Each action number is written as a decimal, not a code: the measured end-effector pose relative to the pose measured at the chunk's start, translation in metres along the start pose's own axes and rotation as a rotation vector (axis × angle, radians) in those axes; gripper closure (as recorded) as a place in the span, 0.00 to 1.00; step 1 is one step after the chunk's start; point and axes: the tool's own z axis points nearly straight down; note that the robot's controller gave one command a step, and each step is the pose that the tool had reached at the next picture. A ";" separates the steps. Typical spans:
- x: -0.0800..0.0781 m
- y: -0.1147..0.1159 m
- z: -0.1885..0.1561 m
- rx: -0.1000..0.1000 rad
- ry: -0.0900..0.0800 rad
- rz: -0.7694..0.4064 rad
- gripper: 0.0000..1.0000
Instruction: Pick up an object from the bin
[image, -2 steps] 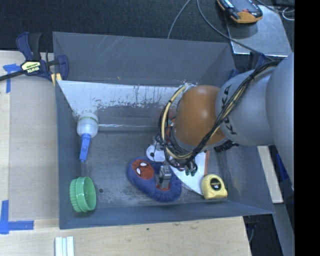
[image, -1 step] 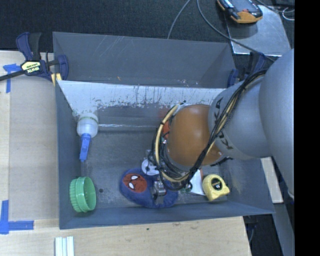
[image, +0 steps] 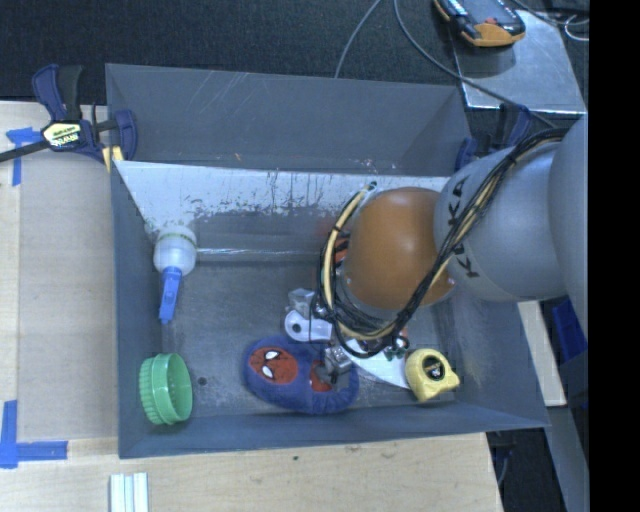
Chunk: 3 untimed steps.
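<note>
My gripper reaches down at the front middle of the bin, its metal body showing under the arm's orange cover. Right below and left of it lies a blue soft shoe with a red spider face; the gripper's lower end touches or overlaps the shoe's right part. A yellow tape measure lies just to the right, on a white flat piece.
A green ribbed lid stands at the front left corner. A clear bottle with a blue brush handle lies along the left wall. The arm with its cables covers the right half of the bin.
</note>
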 end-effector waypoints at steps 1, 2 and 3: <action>0.008 -0.040 -0.032 0.002 -0.008 0.012 0.00; 0.018 -0.041 -0.021 0.001 -0.008 0.169 0.00; 0.044 0.001 -0.031 0.003 -0.020 0.080 0.00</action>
